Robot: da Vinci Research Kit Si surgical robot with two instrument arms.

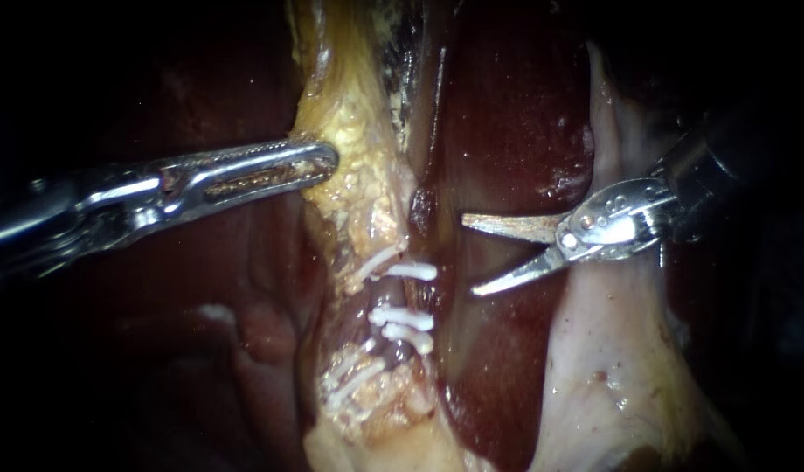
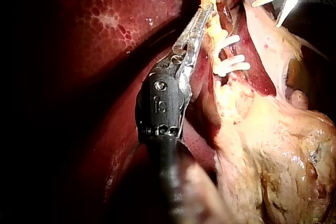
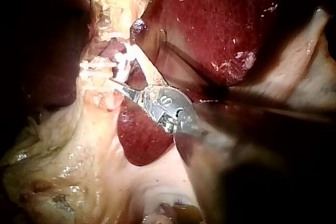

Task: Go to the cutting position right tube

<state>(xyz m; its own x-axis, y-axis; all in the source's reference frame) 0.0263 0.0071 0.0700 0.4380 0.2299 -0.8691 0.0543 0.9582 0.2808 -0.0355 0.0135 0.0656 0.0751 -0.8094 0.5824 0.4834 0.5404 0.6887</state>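
Shows the clipped right tube (image 1: 395, 295) at mid-field, running down a strand of yellow fatty tissue (image 1: 358, 166) between dark red liver (image 1: 516, 105) and pale membranous tissue (image 1: 612, 367). Marks this tube with three white clips (image 1: 402, 316): one above and two close together below, with a short bare stretch of tube between them. Shows the left instrument (image 1: 325, 163) entering from the left, its long slotted jaws lying together and closed on the edge of the yellow fatty tissue, above the clips. Shows the right instrument (image 1: 470, 254) entering from the right, over the pale membranous tissue, its two pointed blades spread in a clear V and gripping nothing. Sets both blade tips toward the right tube, just beside the clips yet apart from them, the upper tip lying higher than the top clip and the lower tip level with the bare stretch. Repeats, in the right wrist view, the blade tips close to the clips, with contact there impossible to tell.
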